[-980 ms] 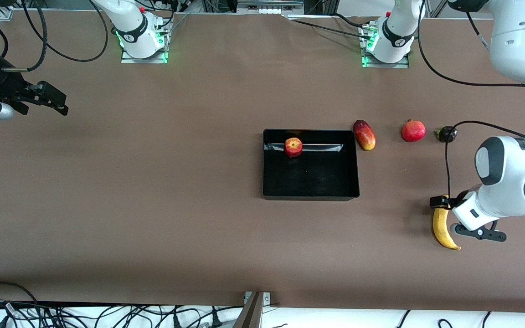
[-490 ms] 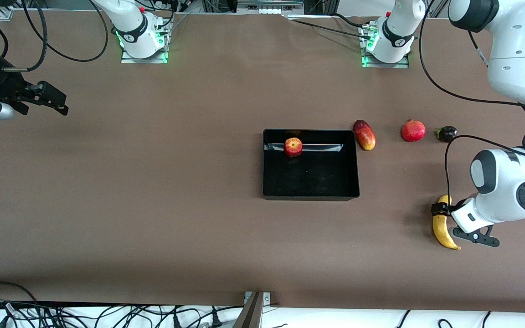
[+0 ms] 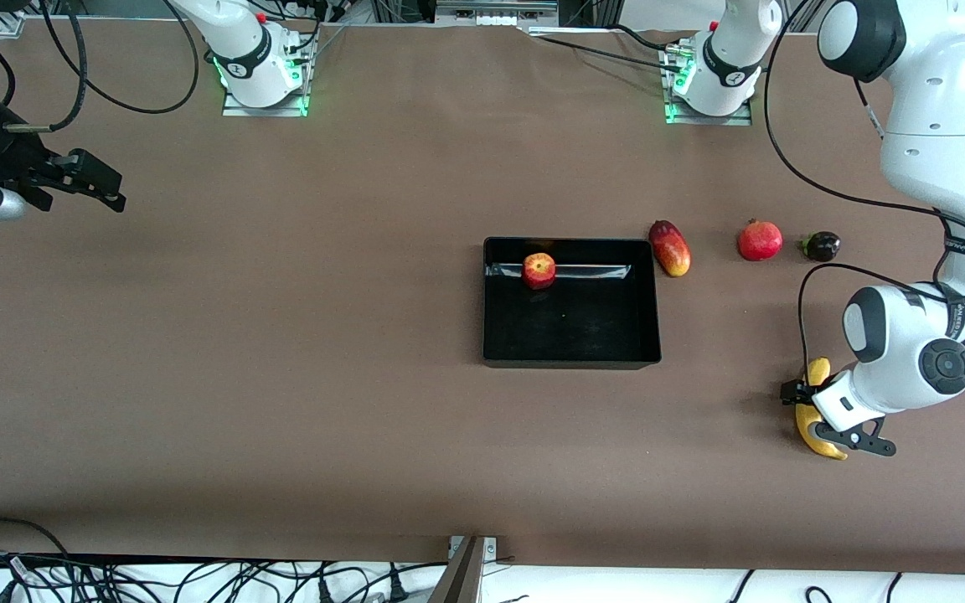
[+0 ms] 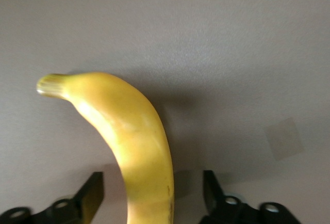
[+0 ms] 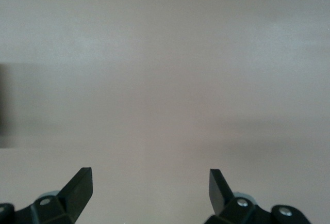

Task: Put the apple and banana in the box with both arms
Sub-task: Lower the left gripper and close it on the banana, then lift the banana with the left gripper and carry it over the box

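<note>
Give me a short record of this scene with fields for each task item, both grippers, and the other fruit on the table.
apple: small red-and-yellow streaked apple already in the glossy black rectangular box, by its wall nearest the arm bases
banana: long curved yellow banana on the table toward the left arm's end, outside the box
left gripper: open, fingers astride the banana, not closed
right gripper: open, holding nothing, waiting at the right arm's end
other fruit: red-yellow mango, round red fruit, small dark fruit

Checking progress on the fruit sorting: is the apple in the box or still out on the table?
In. The apple sits inside the black box, against the wall nearest the robots' bases.
</note>
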Controlling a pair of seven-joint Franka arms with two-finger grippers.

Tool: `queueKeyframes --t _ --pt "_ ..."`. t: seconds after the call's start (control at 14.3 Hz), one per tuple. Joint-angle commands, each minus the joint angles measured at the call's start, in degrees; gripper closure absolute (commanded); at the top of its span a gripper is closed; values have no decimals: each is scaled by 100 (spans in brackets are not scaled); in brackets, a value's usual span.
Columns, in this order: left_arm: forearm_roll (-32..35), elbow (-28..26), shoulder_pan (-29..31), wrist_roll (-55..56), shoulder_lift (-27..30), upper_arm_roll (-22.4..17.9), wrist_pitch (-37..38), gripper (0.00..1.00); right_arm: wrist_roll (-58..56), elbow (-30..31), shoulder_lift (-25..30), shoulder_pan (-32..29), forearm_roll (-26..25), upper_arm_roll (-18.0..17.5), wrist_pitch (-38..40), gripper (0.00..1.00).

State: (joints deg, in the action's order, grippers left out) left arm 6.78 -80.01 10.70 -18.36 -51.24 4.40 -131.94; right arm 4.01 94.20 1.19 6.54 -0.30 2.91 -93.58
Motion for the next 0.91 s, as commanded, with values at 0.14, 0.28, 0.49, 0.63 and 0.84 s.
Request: queueKeyframes --t 0.14,0.28,0.49,0.63,0.84 --pt "157 -182 63 -1 131 25 -8 100 48 -121 -40 -74 -58 -80 76 0" --pt "140 -191 -6 95 543 34 857 100 48 -121 -40 -74 -58 -80 67 0" --pt "-35 -165 -550 901 1535 87 2712 100 48 -121 -49 -82 -58 -71 76 0" --pt "-700 -130 -1120 1814 2081 52 3435 100 48 -121 -49 -100 -58 -63 76 0" --pt "-1100 -94 -2113 3315 2277 34 3921 100 56 -121 -49 -100 -58 -63 67 0"
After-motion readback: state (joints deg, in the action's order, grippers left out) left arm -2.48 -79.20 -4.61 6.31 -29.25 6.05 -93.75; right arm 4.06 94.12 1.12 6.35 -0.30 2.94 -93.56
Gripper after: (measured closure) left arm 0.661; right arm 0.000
